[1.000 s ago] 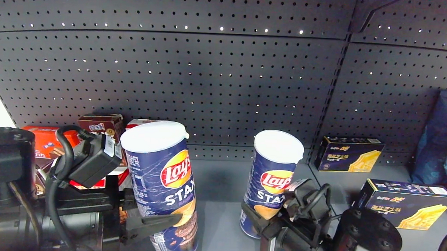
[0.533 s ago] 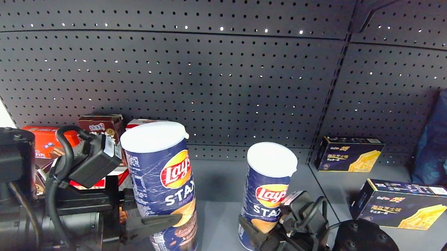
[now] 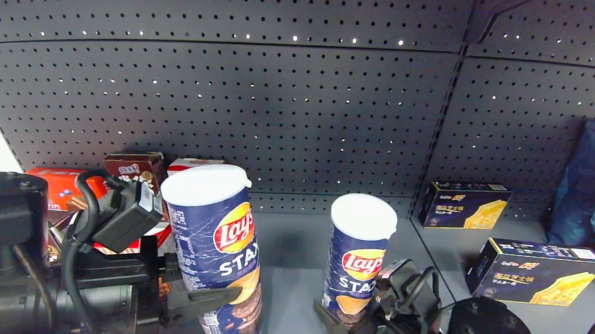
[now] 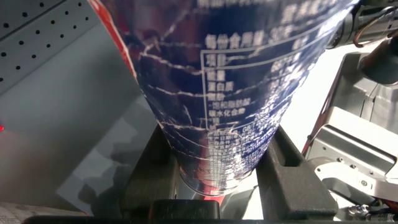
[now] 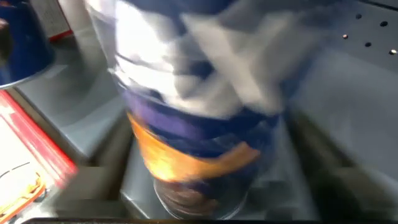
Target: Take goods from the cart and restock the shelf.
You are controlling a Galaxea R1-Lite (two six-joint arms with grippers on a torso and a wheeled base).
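Note:
Two tall blue chip cans with white lids are at the grey shelf (image 3: 294, 242). My left gripper (image 3: 217, 284) is shut on the lower part of the nearer can (image 3: 214, 233), holding it upright over the shelf's front left. The left wrist view shows that can (image 4: 230, 74) clamped between the left gripper's (image 4: 214, 155) black fingers. The second can (image 3: 359, 250) stands upright on the shelf at centre. My right gripper (image 3: 354, 315) sits low around its base, open. In the right wrist view this can (image 5: 199, 93) lies between the right gripper's (image 5: 211, 155) fingers.
Red and brown boxes (image 3: 137, 167) crowd the shelf's back left. Two dark boxes with yellow print (image 3: 464, 205) (image 3: 536, 272) lie to the right, with blue bags (image 3: 588, 179) at the far right. A perforated panel closes the back. Bare shelf lies between and behind the cans.
The right arm lowered its can onto the shelf, then the gripper opened around it. The left arm with its can barely moved.

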